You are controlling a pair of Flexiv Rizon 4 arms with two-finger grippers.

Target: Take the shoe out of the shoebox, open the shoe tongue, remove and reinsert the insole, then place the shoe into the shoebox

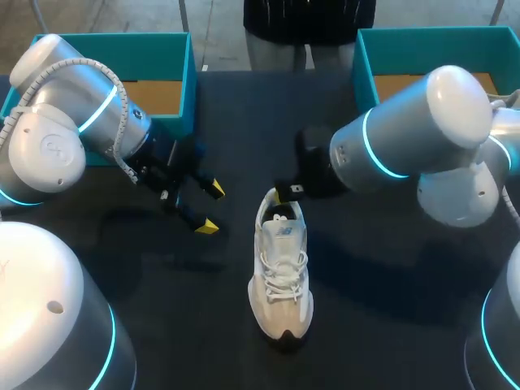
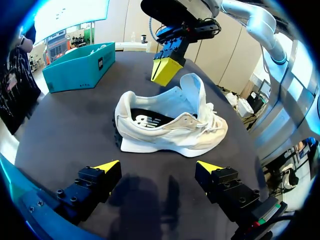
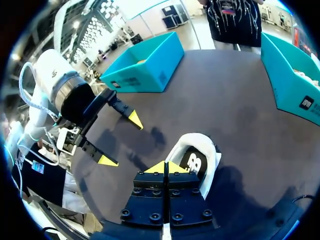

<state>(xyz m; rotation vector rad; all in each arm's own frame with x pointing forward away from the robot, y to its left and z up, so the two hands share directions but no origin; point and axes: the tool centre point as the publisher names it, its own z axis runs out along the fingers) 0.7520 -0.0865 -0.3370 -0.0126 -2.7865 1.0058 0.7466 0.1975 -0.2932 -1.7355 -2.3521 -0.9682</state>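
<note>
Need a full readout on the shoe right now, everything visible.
The shoe is a white, mesh-look sneaker with white laces, a dark outsole and a dark insole bearing a white logo. It stands upright on its sole on the dark table, toe toward the robot. Its tongue is lifted up. The right gripper, shut, hangs just over the heel opening; contact is unclear. Nothing else touches it.
</note>
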